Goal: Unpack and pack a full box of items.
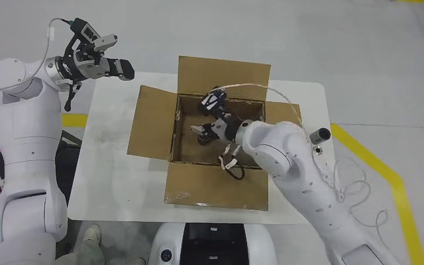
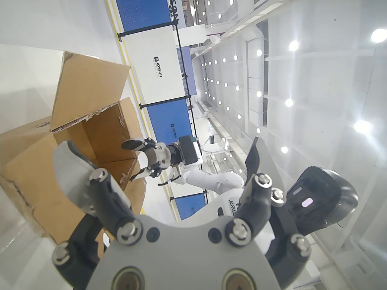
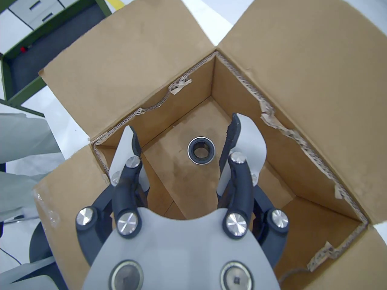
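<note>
Ring [image 3: 201, 150], black, lies on the floor of the open cardboard box [image 1: 218, 189] amid the surface [image 1: 106, 172], right end effector [image 3: 182, 125] above it with fingers apart, left end effector [image 1: 124, 69] likewise spread near the far left corner.

beyond the box [image 2: 87, 88], a short logo line stands on the white panel [image 2: 151, 61], another on the blue panel [image 2: 167, 122] beside it, larger lettering on a banner [image 2: 174, 7] farther off.

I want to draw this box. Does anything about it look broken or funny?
Yes. The cardboard box has ragged, torn top edges, with bits of cardboard peeling off along the rim. It also looks nearly empty: one dark ring lies on its bottom.
</note>
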Motion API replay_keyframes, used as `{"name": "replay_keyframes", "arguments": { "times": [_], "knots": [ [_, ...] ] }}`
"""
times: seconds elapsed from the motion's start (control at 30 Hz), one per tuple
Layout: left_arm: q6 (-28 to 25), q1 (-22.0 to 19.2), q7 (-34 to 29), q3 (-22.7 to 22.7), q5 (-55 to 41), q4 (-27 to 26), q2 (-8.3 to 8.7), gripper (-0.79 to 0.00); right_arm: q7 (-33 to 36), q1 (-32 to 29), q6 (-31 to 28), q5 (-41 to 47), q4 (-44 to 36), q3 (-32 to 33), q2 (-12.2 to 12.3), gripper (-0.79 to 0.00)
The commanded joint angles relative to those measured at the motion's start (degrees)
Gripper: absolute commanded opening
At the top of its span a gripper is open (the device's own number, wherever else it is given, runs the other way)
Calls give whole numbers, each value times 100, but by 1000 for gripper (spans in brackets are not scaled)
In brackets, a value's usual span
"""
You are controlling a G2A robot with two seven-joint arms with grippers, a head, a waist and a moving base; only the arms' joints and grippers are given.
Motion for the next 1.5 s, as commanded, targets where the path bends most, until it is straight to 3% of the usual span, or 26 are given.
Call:
{"name": "replay_keyframes", "arguments": {
  "times": [0.0,0.47,1.0,1.47],
  "knots": [
    [0,0,0,0,0,0,0,0,31,-179,-62,-70,-219,234,55,-191],
    [0,0,0,0,0,0,0,0,-91,-1456,-429,-253,-1388,1808,370,-108],
    [0,0,0,0,0,0,0,0,-206,-2594,-176,-491,-1644,3578,588,-95],
    [0,0,0,0,0,0,0,0,-145,-3573,-49,-411,-1702,4507,688,-92]
  ]
}}
